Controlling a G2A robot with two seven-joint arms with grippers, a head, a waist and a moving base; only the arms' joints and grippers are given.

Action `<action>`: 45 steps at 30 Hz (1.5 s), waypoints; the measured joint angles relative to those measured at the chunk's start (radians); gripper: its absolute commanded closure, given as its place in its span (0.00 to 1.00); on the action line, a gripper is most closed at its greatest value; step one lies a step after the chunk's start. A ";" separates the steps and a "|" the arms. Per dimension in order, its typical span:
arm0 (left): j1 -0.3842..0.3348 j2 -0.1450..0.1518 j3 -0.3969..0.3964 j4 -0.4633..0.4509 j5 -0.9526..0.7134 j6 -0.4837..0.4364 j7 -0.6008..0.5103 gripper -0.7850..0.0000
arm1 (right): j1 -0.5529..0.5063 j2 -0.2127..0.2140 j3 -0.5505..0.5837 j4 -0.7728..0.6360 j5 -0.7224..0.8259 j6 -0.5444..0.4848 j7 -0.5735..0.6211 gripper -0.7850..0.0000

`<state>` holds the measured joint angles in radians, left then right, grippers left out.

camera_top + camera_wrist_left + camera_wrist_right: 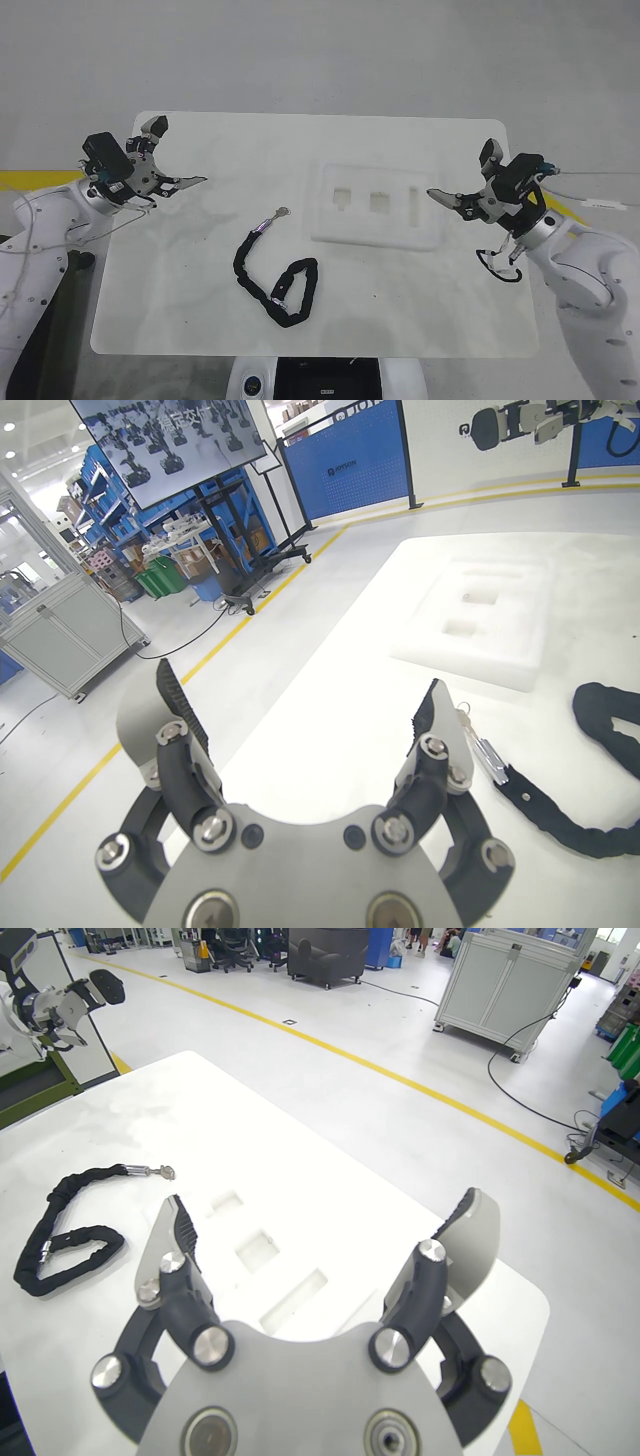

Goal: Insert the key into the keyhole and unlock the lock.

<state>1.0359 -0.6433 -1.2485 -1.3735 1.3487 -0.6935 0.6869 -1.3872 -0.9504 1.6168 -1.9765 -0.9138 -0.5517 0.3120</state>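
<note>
Honestly, left gripper (180, 153) and right gripper (460, 170) fingers sit open, empty; that small flat key (283, 212) could skid across the worktop (180, 300) when pinched.

The left tool (300, 687) hangs over the white desk (310, 750), its jaws spread wide with nothing between them. Near the white foam tray (505, 660) lies the chain lock (550, 815) in its black sleeve. Its chrome end (489, 757) points toward the tray. The key (464, 711) touches that end's tip, between the lock and the tray, well below the tool.
</note>
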 measured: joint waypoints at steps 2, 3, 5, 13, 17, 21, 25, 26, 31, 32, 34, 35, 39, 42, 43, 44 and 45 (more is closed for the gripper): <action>-0.002 -0.002 -0.006 -0.001 0.000 -0.001 0.002 0.00 | -0.005 0.001 0.018 -0.012 0.006 0.011 0.008 0.00; -0.002 -0.003 -0.008 -0.001 0.000 0.000 0.003 0.00 | -0.007 0.001 0.025 -0.015 0.010 0.013 0.010 0.00; -0.002 -0.006 -0.009 -0.005 0.002 0.002 0.004 0.00 | -0.012 0.002 0.042 -0.020 0.017 0.013 0.011 0.00; -0.002 -0.006 -0.009 -0.006 0.004 0.001 0.003 0.00 | -0.013 0.002 0.047 -0.021 0.017 0.012 0.012 0.00; -0.002 -0.006 -0.009 -0.006 0.003 0.001 0.003 0.00 | -0.013 0.002 0.047 -0.021 0.017 0.012 0.012 0.00; -0.002 -0.006 -0.009 -0.006 0.003 0.001 0.003 0.00 | -0.013 0.002 0.047 -0.021 0.017 0.012 0.012 0.00; -0.002 -0.006 -0.009 -0.006 0.003 0.001 0.003 0.00 | -0.013 0.002 0.047 -0.021 0.017 0.012 0.012 0.00; -0.002 -0.006 -0.009 -0.006 0.003 0.001 0.003 0.00 | -0.013 0.002 0.047 -0.021 0.017 0.012 0.012 0.00; -0.002 -0.006 -0.009 -0.006 0.003 0.001 0.003 0.00 | -0.013 0.002 0.047 -0.021 0.017 0.012 0.012 0.00; -0.002 -0.006 -0.009 -0.006 0.003 0.001 0.003 0.00 | -0.013 0.002 0.047 -0.021 0.017 0.012 0.012 0.00; -0.002 -0.006 -0.009 -0.006 0.003 0.001 0.003 0.00 | -0.013 0.002 0.047 -0.021 0.017 0.012 0.012 0.00; -0.002 -0.006 -0.009 -0.006 0.003 0.001 0.003 0.00 | -0.013 0.002 0.047 -0.021 0.017 0.012 0.012 0.00; -0.002 -0.006 -0.009 -0.006 0.003 0.001 0.003 0.00 | -0.013 0.002 0.047 -0.021 0.017 0.012 0.012 0.00; -0.002 -0.006 -0.009 -0.006 0.003 0.001 0.003 0.00 | -0.013 0.002 0.047 -0.021 0.017 0.012 0.012 0.00; -0.002 -0.006 -0.009 -0.006 0.003 0.001 0.003 0.00 | -0.013 0.002 0.047 -0.021 0.017 0.012 0.012 0.00; -0.002 -0.006 -0.009 -0.006 0.003 0.001 0.003 0.00 | -0.013 0.002 0.047 -0.021 0.017 0.012 0.012 0.00; -0.002 -0.006 -0.009 -0.006 0.003 0.001 0.003 0.00 | -0.013 0.002 0.047 -0.021 0.017 0.012 0.012 0.00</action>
<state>1.0341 -0.6496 -1.2571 -1.3798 1.3521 -0.6920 0.6903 -1.4005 -0.9480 1.6633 -1.9974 -0.8965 -0.5401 0.3236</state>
